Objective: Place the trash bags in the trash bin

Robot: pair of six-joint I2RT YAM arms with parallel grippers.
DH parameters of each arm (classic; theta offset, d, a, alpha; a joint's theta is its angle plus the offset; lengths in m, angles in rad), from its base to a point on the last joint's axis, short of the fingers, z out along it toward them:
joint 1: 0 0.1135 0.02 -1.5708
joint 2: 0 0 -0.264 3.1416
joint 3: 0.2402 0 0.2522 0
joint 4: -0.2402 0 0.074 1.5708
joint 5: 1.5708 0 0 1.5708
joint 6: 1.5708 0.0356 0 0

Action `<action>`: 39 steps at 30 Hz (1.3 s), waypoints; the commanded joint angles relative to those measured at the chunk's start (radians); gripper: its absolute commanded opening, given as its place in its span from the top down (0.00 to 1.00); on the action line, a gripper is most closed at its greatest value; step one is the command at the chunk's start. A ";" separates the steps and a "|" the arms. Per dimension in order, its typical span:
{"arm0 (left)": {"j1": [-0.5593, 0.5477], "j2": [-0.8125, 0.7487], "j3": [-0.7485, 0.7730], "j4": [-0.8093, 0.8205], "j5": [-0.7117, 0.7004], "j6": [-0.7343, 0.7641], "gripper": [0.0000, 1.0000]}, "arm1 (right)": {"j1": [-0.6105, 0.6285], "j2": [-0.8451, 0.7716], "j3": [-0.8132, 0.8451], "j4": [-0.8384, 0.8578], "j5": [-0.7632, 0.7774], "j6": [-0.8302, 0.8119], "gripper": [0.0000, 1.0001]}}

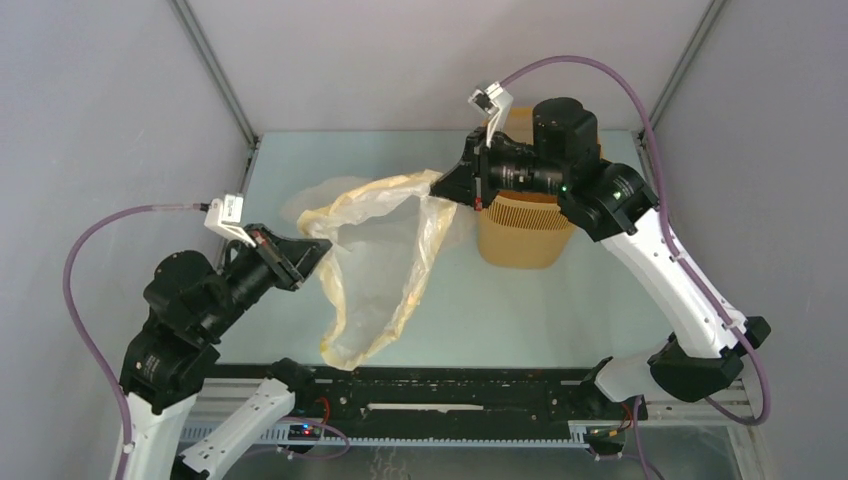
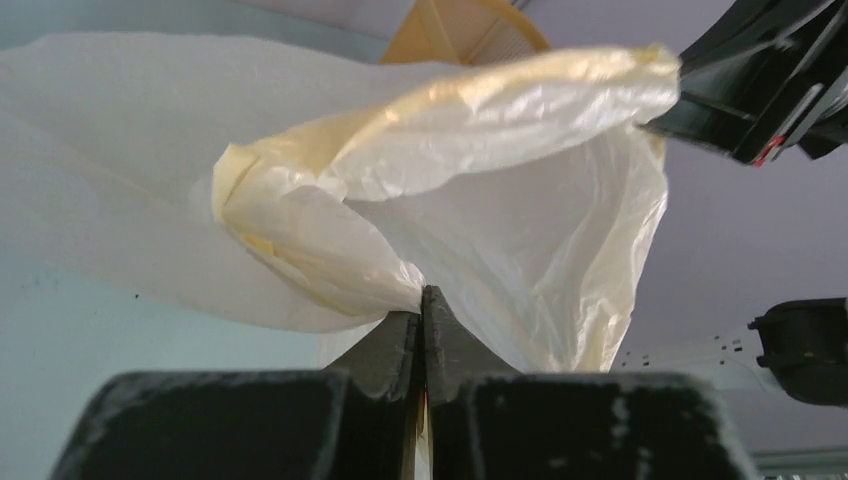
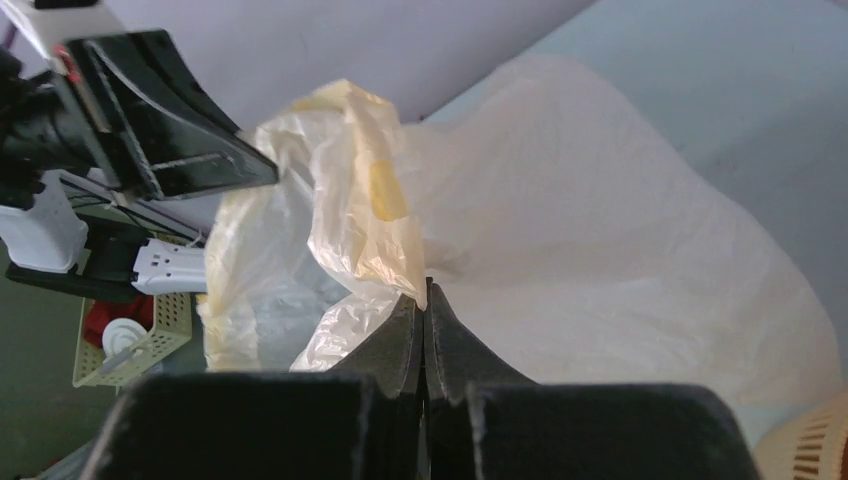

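A thin pale-yellow trash bag (image 1: 385, 255) hangs in the air between my two grippers, its lower part drooping toward the table's front. My left gripper (image 1: 318, 252) is shut on the bag's left edge; in the left wrist view (image 2: 425, 295) the film bunches at the closed tips. My right gripper (image 1: 445, 185) is shut on the bag's upper right edge, also shown in the right wrist view (image 3: 425, 290). The orange-tan mesh trash bin (image 1: 525, 228) stands right of the bag, partly hidden under my right wrist. Its rim shows in the left wrist view (image 2: 470, 30).
The held bag's pale, whitish body spreads out behind its yellowish edge. Grey walls enclose the table on the left, back and right. The black rail (image 1: 440, 385) of the arm bases runs along the front edge.
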 commanded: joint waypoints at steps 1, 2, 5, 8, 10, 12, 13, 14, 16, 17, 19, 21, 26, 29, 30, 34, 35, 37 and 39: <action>0.003 -0.051 0.004 -0.047 0.051 0.085 0.90 | -0.029 0.021 0.033 0.031 -0.039 -0.069 1.00; 0.003 -0.085 -0.014 -0.057 0.031 0.076 0.88 | -0.041 0.009 0.023 0.052 -0.053 -0.062 1.00; 0.003 -0.167 -0.055 -0.106 0.013 0.047 0.81 | -0.067 -0.014 -0.001 0.087 -0.093 -0.074 1.00; 0.003 -0.182 -0.037 -0.182 0.005 0.035 0.62 | -0.090 -0.008 0.005 0.080 -0.175 -0.114 1.00; 0.003 -0.164 0.024 -0.232 -0.023 0.041 0.40 | -0.102 0.008 0.016 0.059 -0.239 -0.145 1.00; 0.003 -0.118 0.119 -0.267 -0.043 0.065 0.29 | -0.111 0.023 0.035 0.022 -0.277 -0.157 1.00; 0.003 -0.083 0.173 -0.280 -0.048 0.078 0.23 | -0.113 0.028 0.043 0.007 -0.287 -0.156 1.00; 0.003 -0.044 0.234 -0.292 -0.048 0.089 0.17 | -0.113 0.030 0.046 0.000 -0.296 -0.152 1.00; 0.003 0.035 0.295 -0.300 -0.008 0.088 0.16 | -0.113 0.026 0.038 0.002 -0.300 -0.134 1.00; 0.003 0.070 0.301 -0.285 0.035 0.073 0.15 | -0.113 0.024 0.033 0.013 -0.300 -0.117 1.00; 0.003 0.126 0.284 -0.263 0.134 0.042 0.10 | -0.113 0.023 0.020 0.034 -0.300 -0.085 1.00; 0.003 0.119 0.239 -0.262 0.132 -0.001 0.03 | -0.113 0.023 0.013 0.052 -0.274 -0.059 1.00; 0.002 -0.039 0.055 -0.317 0.034 -0.239 0.00 | -0.129 0.043 0.059 0.069 -0.123 0.009 1.00; 0.001 -0.089 -0.146 -0.184 0.240 -0.395 0.00 | -0.141 0.075 0.089 0.110 -0.078 0.067 1.00; 0.001 -0.103 -0.208 -0.100 0.298 -0.433 0.00 | -0.144 0.087 0.101 0.125 -0.077 0.088 1.00; -0.004 -0.101 -0.330 0.205 0.438 -0.526 0.00 | -0.141 0.144 0.165 0.141 -0.077 0.124 1.00; -0.011 -0.080 -0.331 0.241 0.465 -0.523 0.00 | -0.141 0.157 0.181 0.138 -0.080 0.125 1.00; -0.026 -0.007 -0.311 0.262 0.485 -0.496 0.00 | -0.139 0.177 0.206 0.126 -0.086 0.124 1.00; -0.057 0.059 -0.285 0.266 0.484 -0.470 0.00 | -0.139 0.188 0.222 0.118 -0.089 0.121 1.00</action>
